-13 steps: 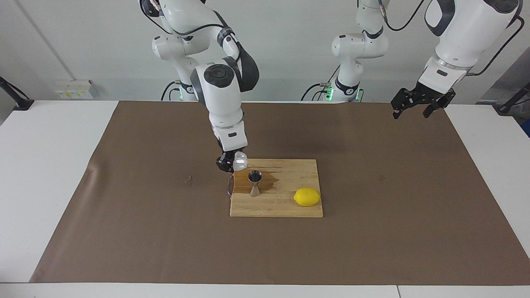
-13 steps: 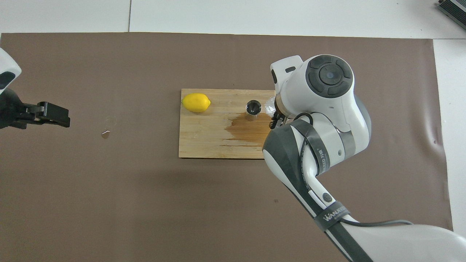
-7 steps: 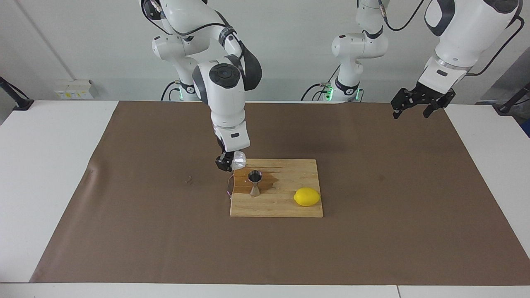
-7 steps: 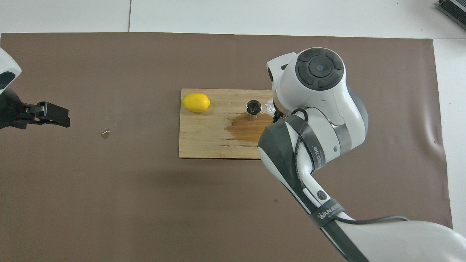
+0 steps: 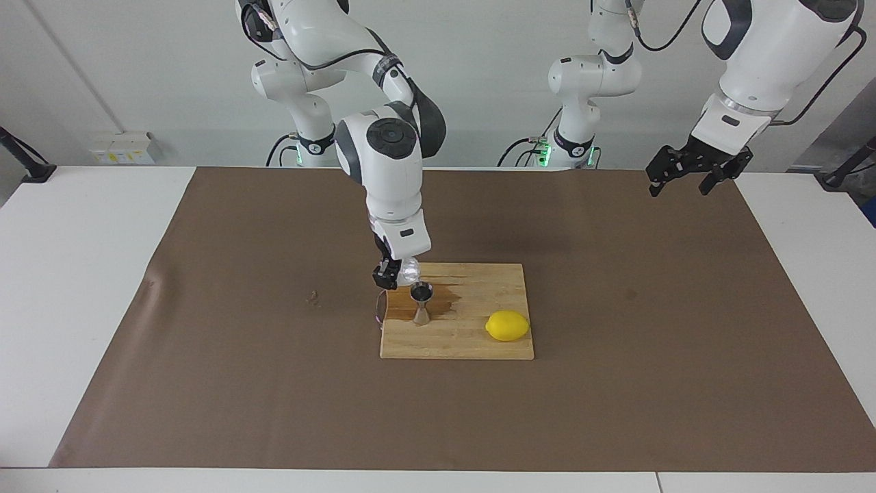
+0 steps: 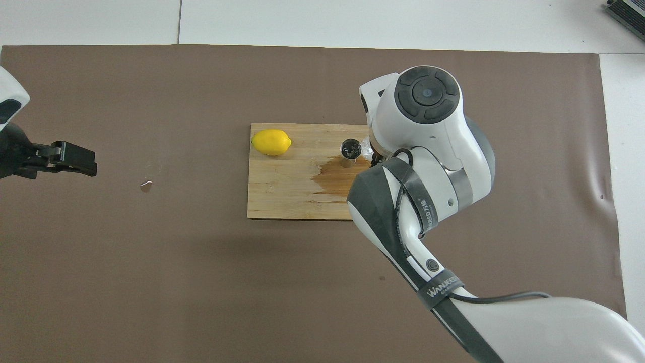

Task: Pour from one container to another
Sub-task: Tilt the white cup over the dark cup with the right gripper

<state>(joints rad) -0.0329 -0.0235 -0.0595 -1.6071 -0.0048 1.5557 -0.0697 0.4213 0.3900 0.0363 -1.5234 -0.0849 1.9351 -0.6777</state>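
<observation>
Pouring step, at its onset. The right gripper is clamped on the small squat clear cup with textured sides and holds it tipped just above and beside the open mouth of the small shiny steel hourglass-shaped jigger; cup and jigger rim appear almost touching in the facing view, though contact cannot be confirmed. The jigger stands upright directly below the claw's held cup, on the pale rectangular wooden cutting board, at the board's edge toward the right arm's end of the table. A dark wet stain spreads on the board from the jigger's foot toward the robots (spilled liquid, judging by its look). A yellow lemon lies on the same board, well apart from the claw, toward the left arm's end.

Whether liquid is running cannot be told. The next move probably calls for a further tilt of the cup with its lip kept centred over the narrow mouth, since a small offset would add to the stain.

The left gripper waits with fingers spread, empty, raised over the brown mat.
</observation>
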